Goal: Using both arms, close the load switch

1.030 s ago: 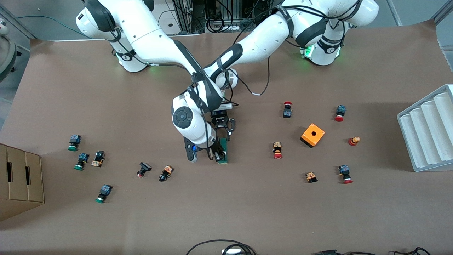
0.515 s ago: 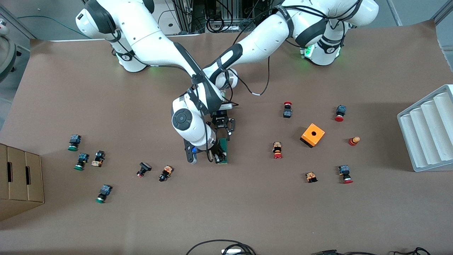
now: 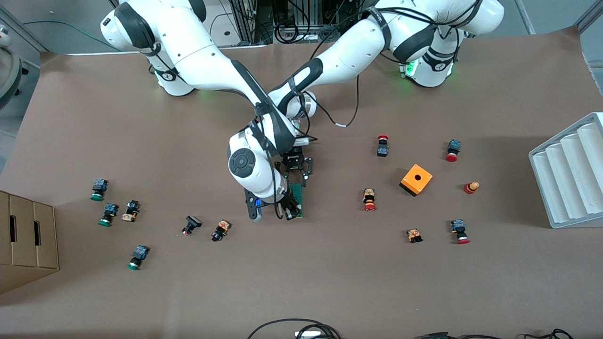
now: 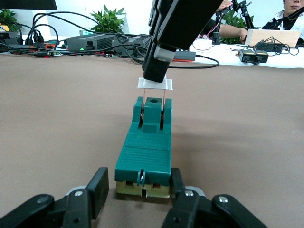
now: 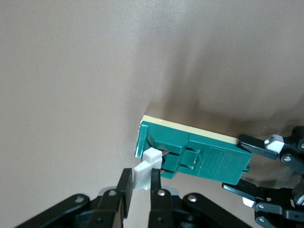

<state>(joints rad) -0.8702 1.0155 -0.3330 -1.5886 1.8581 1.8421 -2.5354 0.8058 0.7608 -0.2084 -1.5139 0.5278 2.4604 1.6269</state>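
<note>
Holding the switch: both arms meet at the middle of the table, each with a grip on the load switch.
Load switch: a long green block lying flat on the brown table, with a pale base under it, between the scattered buttons at one end and the orange box toward the left arm's end.
Left gripper: down at the end of the switch farther from the front camera, its two black fingers pressed on the sides of the block, one each side.
White handle: a small white piece at the switch's other end, standing up off the green body on two thin legs.
Right gripper: over that end, its fingers pinched shut on the white handle.
Right arm: its black gripper hides part of the switch from the front camera.
Buttons: small ones with green caps lie toward the right arm's end, ones with red caps toward the left arm's end.
Cardboard box: at the table's edge by the right arm's end.
White rack: at the edge by the left arm's end.
</note>
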